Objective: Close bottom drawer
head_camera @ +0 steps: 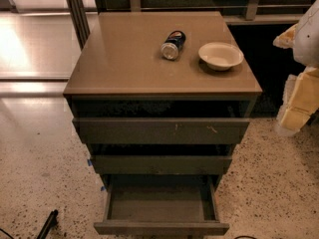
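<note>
Cabinet top point(124, 59) — can point(173, 45), bowl point(221, 55) — gripper point(298, 101) right

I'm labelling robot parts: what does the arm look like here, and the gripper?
Only the gripper shows, at the right edge: bulky rounded segments, with a white shell above and cream-yellow blocks below. No cables or markings are visible on it. The rest of the arm is out of view.

Three drawers: top drawer point(160, 130), middle drawer point(160, 164), bottom drawer point(160, 228). One can point(173, 45). One bowl point(221, 55). One cabinet point(129, 59). One gripper point(299, 101), at the right edge.
</note>
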### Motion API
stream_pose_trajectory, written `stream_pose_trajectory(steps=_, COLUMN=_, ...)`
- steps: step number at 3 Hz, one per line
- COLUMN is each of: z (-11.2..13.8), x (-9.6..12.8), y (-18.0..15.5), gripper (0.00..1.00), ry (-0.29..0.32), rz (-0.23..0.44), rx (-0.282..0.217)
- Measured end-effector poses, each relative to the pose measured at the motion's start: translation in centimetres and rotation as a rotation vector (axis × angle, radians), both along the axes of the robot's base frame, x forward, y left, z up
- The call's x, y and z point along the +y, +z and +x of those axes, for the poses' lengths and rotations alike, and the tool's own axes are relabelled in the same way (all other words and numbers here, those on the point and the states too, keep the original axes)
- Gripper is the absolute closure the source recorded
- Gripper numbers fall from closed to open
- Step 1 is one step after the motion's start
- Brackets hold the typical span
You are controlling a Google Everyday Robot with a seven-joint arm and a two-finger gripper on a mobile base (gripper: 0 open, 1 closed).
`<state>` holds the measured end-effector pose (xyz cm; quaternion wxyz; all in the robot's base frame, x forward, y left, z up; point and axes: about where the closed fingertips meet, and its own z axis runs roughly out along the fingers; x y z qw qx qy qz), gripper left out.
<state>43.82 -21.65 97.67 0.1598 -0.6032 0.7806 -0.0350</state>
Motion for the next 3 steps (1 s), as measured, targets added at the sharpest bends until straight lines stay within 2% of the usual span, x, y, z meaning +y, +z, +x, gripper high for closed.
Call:
stream_pose_trajectory(steps=1, z=-0.1, x=0.0, y=0.1, gripper=0.00, ry=-0.005, rz=0.006, rx=-0.013)
stream_pose_trajectory(steps=2, z=-1.4, x=-0.3, y=-2.4, gripper=0.00, ry=-0.010, rz=0.065, rx=-0.032)
stream_pose_trajectory(steps=3, z=-2.7, x=-0.9, y=-9.0, gripper=0.00, ry=-0.060, rz=0.149, rx=-0.020)
